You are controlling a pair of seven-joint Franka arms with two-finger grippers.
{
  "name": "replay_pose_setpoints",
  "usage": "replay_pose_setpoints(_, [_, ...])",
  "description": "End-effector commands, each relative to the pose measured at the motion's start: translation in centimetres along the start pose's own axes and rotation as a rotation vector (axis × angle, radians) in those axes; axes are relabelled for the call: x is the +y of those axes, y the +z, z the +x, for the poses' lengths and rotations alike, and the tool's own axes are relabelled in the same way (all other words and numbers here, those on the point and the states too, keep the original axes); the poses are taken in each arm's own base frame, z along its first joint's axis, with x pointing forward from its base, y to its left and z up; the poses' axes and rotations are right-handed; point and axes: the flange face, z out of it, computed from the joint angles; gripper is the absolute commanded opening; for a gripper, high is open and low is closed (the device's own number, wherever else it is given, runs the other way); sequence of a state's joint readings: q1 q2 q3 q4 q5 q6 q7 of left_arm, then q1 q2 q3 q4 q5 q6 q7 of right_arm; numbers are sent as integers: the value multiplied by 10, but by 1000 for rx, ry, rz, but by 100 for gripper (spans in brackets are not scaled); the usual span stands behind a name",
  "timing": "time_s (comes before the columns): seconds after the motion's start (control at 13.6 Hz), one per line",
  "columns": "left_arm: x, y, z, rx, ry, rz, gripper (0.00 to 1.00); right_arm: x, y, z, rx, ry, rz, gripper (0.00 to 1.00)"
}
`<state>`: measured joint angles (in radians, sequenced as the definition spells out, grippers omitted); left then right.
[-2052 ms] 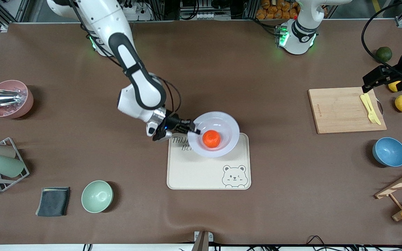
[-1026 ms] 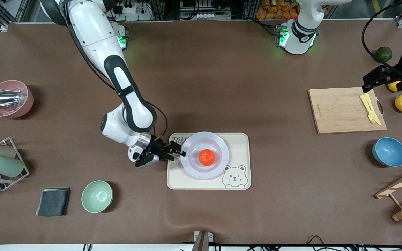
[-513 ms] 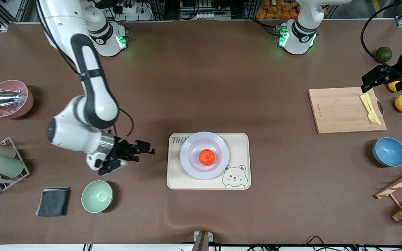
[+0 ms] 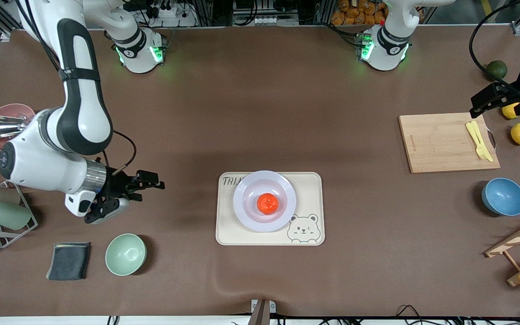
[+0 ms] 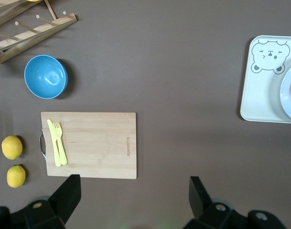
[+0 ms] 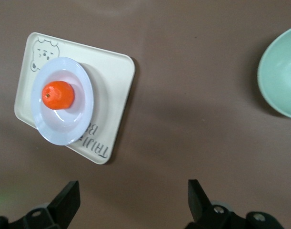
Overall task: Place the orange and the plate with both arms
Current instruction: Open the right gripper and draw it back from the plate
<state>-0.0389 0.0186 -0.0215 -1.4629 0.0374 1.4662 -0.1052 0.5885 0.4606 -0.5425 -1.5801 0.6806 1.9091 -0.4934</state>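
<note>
Over brown table both arms hover, right claw [image 4: 151, 185] and left claw [image 4: 479, 104] spread.

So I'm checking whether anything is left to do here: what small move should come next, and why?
Probably just lift the right gripper up toward its base to rest. The orange already sits in the plate, and the plate is on the bear tray. Both grippers are open and empty, the left gripper waiting over the cutting board's corner.

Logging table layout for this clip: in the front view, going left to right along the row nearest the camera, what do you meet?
Dark folded cloth → green bowl → bear tray with the plate and orange on it → blue bowl.
</note>
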Motion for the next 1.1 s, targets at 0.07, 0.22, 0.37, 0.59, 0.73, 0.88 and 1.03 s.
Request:
replay_pose_setpoints(0.07, [-4, -5, -8, -4, 21, -21, 100, 3, -82, -32, -78, -29, -124, 100])
replay_pose_setpoints(0.22, [-3, -5, -8, -4, 22, -21, 100, 3, -125, -50, -88, -19, -207, 100])
replay_pose_setpoints(0.37, [-5, -5, -8, -5, 21, -21, 100, -3, -169, -72, -92, 53, -274, 100])
replay_pose_setpoints(0.59, [-8, -6, -9, -2, 22, -23, 100, -12, -233, -115, -87, 221, -376, 100])
replay_pose_setpoints(0.73, [-8, -7, -10, -1, 29, -26, 100, -4, -259, -134, -72, 263, -378, 100])
replay_pose_setpoints(0.88, [-8, -7, -10, -1, 29, -26, 100, 0, -273, -150, -85, 329, -374, 100])
replay_pose_setpoints(1.03, [-8, -8, -10, 0, 29, -26, 100, 4, -282, -158, -65, 427, -361, 100])
